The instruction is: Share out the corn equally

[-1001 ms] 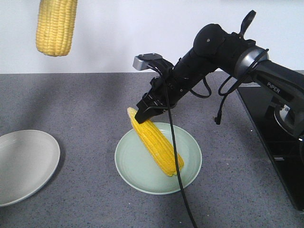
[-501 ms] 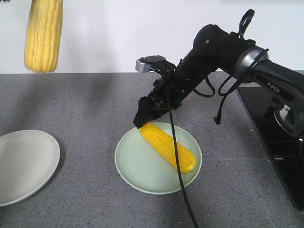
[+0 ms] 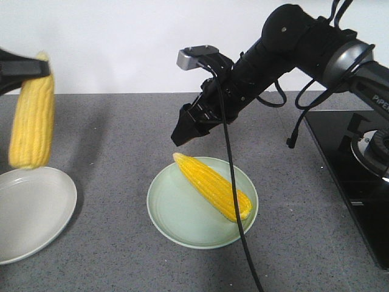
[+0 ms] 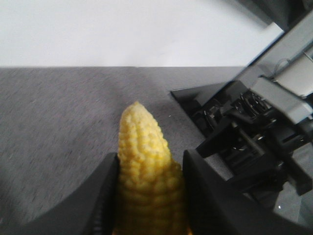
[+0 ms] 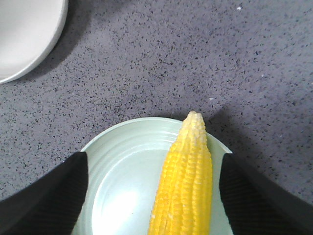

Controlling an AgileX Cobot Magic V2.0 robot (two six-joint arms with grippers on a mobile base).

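The left gripper [image 4: 149,196] clamps one corn cob [image 3: 31,118] between its jaws. The right gripper [image 3: 182,131] hangs spread wide, holding nothing, above another cob [image 3: 213,185] lying on the green plate [image 3: 176,216].

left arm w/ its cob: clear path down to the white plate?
Probably yes. The left gripper holds its cob hanging just above the white plate, which looks bare, with nothing between. The right gripper is open over the green plate, well aside.
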